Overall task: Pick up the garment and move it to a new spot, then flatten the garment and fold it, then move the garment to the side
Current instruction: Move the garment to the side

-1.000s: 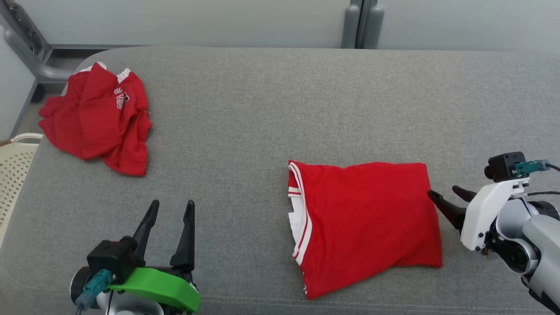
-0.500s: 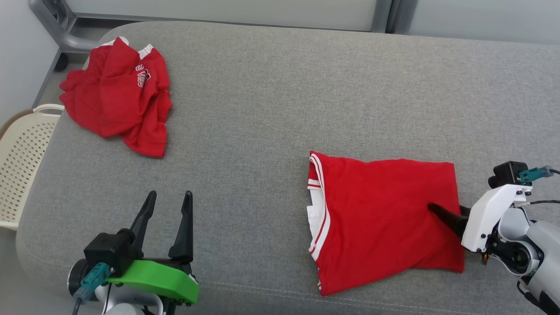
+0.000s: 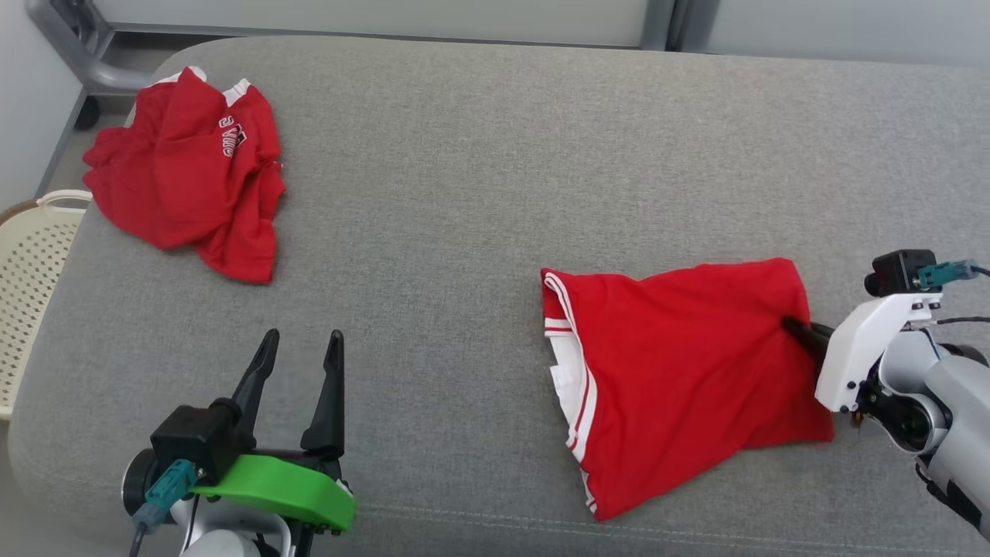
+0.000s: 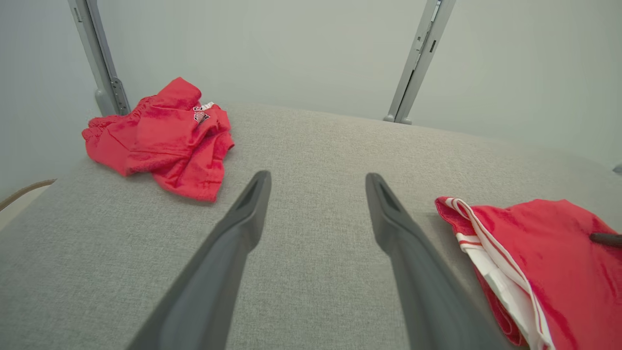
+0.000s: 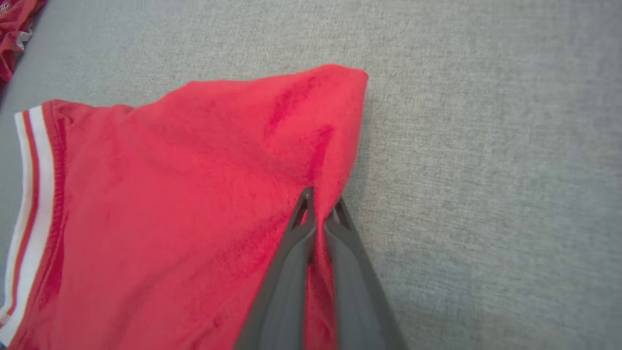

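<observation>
At the far left a cream perforated basket [image 3: 35, 263] stands just beside the rounded left edge of the grey cushion [image 3: 479, 178], lower than its top; the picture's edge cuts off most of its inside, so what it holds cannot be told. On the cushion's far left corner lies a crumpled red shirt [image 3: 186, 182] with white trim and lettering, close to that edge and well apart from everything else. The left gripper [image 3: 303, 336] hovers at the near left with its two dark fingers spread wide and nothing between them; the left wrist view shows bare grey fabric in the gap [image 4: 317, 177]. A broad stretch of open cushion runs between the crumpled shirt, this gripper and the folded garment [image 3: 681, 363], with nothing in the way. The folded garment, red with white-striped trim on its left side, lies on the near right part of the cushion, its lower corner close to the front seam. The right gripper [image 3: 793, 323] is pinched closed on its right edge, cloth bunched between the fingers [image 5: 296, 243] and the upper right corner drawn up. Right of it is bare cushion. Grey frame posts [image 3: 661, 23] stand behind the far edge.
</observation>
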Controlling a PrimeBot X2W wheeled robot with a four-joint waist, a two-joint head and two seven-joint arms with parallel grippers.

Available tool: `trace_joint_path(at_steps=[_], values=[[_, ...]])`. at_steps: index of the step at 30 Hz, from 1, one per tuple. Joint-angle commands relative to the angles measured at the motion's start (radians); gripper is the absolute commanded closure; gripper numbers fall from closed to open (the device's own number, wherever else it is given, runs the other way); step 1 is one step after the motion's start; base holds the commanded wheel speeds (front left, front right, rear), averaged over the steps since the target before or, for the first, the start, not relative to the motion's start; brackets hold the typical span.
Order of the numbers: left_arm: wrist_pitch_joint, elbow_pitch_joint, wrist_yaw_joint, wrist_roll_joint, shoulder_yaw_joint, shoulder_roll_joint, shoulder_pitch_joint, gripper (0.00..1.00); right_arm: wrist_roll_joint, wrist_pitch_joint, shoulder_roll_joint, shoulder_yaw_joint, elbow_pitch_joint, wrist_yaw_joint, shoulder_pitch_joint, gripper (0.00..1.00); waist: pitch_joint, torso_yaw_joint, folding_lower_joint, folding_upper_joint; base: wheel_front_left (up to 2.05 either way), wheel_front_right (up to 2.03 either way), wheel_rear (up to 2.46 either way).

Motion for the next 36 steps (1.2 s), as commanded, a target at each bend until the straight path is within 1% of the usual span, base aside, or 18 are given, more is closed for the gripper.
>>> trace_joint_path(at_steps=[1,7,15,16,17,22,28,32,36], values=[[0.002,-0.005,-0.002,0.011,0.0,0.001,-0.019,0.0,-0.012,-0.009,-0.01,0.002,0.01,-0.002,-0.018,1.0,-0.001,-0.035,0.0,0.0,0.0,0.0,0.0],[0.009,-0.006,-0.009,0.02,-0.018,-0.009,-0.038,0.0,-0.039,0.002,-0.016,0.023,0.008,-0.002,-0.076,1.0,0.002,-0.14,0.0,0.0,0.0,0.0,0.0],[0.013,0.004,-0.019,0.028,-0.029,-0.02,-0.069,0.0,-0.065,0.016,-0.005,0.052,0.005,-0.002,-0.158,1.0,0.014,-0.317,0.0,0.0,0.0,0.0,0.0],[0.015,0.007,-0.022,0.029,-0.031,-0.021,-0.078,0.0,-0.069,0.017,-0.001,0.059,0.006,-0.002,-0.176,1.0,0.017,-0.357,0.0,0.0,0.0,0.0,0.0],[0.015,0.007,-0.022,0.029,-0.031,-0.021,-0.078,0.0,-0.069,0.017,-0.001,0.059,0.006,-0.002,-0.176,1.0,0.017,-0.357,0.0,0.0,0.0,0.0,0.0],[0.021,0.008,-0.025,0.036,-0.035,-0.02,-0.102,0.0,-0.076,0.018,0.008,0.076,0.012,-0.002,-0.215,1.0,0.03,-0.432,0.0,0.0,0.0,0.0,0.0],[0.027,0.0,-0.018,0.043,-0.028,-0.009,-0.125,0.0,-0.071,0.002,0.034,0.085,0.037,-0.002,-0.256,1.0,0.058,-0.473,0.0,0.0,0.0,0.0,0.0],[0.029,-0.006,-0.014,0.045,-0.021,0.002,-0.131,0.0,-0.072,-0.012,0.058,0.086,0.072,-0.002,-0.29,1.0,0.081,-0.472,0.0,0.0,0.0,0.0,0.0],[0.036,-0.018,-0.006,0.049,-0.012,0.019,-0.142,0.0,-0.074,-0.027,0.058,0.073,0.112,-0.002,-0.345,1.0,0.11,-0.455,0.0,0.0,0.0,0.0,0.0]])
